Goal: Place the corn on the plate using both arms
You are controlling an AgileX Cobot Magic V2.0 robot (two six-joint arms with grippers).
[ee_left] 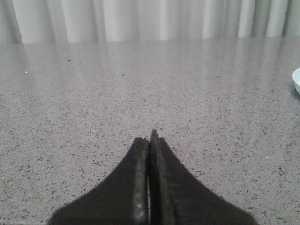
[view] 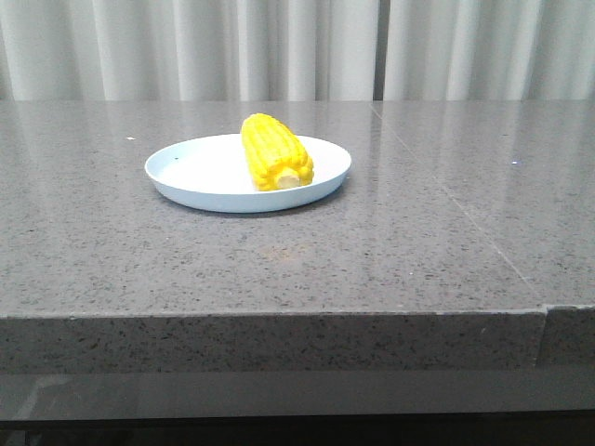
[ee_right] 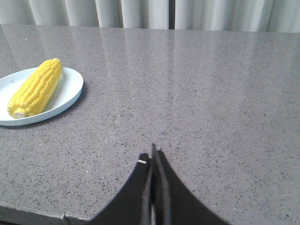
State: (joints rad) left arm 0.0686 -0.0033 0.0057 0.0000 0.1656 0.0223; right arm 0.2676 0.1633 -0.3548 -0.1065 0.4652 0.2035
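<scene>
Front view shows the corn (view: 276, 151) lying on the plate (view: 186, 172), right of the plate's centre, its pale stub end turned toward the near edge and its tapered tip pointing away; the plate stands on the grey speckled table (view: 418, 251) left of the middle. By this the placing looks done. The corn is bright yellow with neat rows of kernels, and it looks like a stiff, light plastic toy; its ridged rows should give pads some bite, though the round body would likely roll if pressed off-centre, so the best hold would be across the thick middle, squeezing from both sides. The pale blue-white plate is shallow and probably slides easily on the glossy stone. The left gripper (ee_left: 150, 140) is closed with nothing between its fingers, high over bare table well left of the plate; the right gripper (ee_right: 152, 157) is likewise clenched and holding nothing, near the table's front edge, well right of the plate.
</scene>
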